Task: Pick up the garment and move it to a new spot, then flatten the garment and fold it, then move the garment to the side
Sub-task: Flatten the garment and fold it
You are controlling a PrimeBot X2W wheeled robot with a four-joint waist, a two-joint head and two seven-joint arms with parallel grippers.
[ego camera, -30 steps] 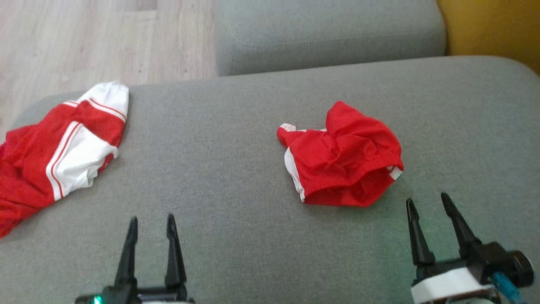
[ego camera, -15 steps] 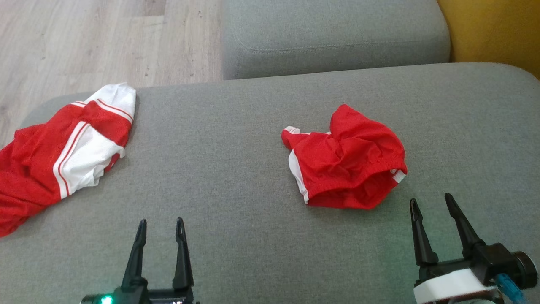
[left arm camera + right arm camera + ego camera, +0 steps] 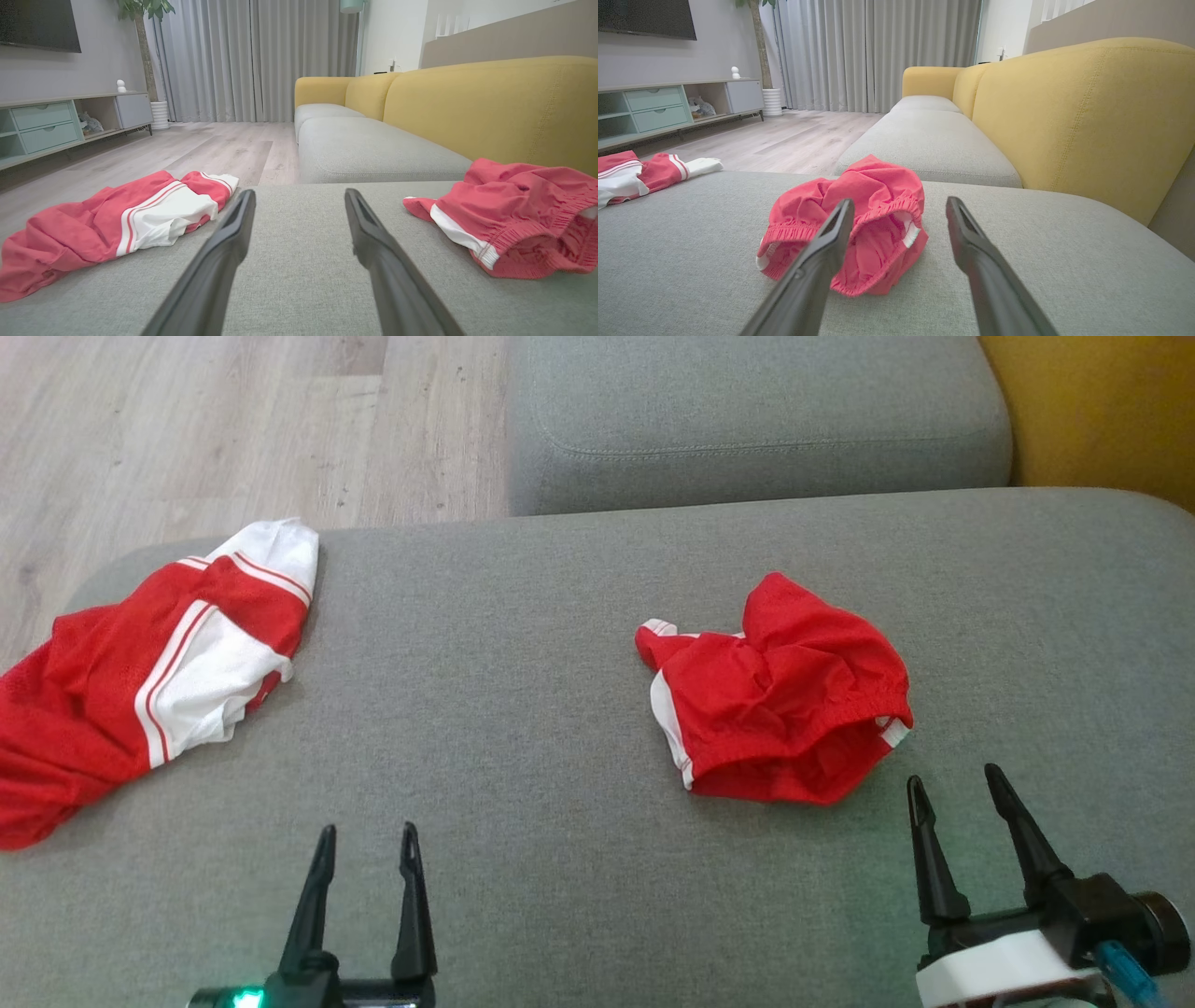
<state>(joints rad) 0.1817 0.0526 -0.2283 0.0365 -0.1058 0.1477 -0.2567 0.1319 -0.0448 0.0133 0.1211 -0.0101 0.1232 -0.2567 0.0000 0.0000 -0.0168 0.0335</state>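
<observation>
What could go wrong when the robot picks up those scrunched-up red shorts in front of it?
The red shorts are bunched in folds, so the open right jaws may pinch only one layer and lift them tangled. The red-and-white garment lies at the grey cushion's left edge; a nudge might slide it floorwards.

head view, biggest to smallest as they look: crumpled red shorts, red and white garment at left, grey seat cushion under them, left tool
1. grey seat cushion
2. red and white garment, cut off by the left edge
3. crumpled red shorts, bunched up
4. left tool, smallest though nearest the camera
</observation>
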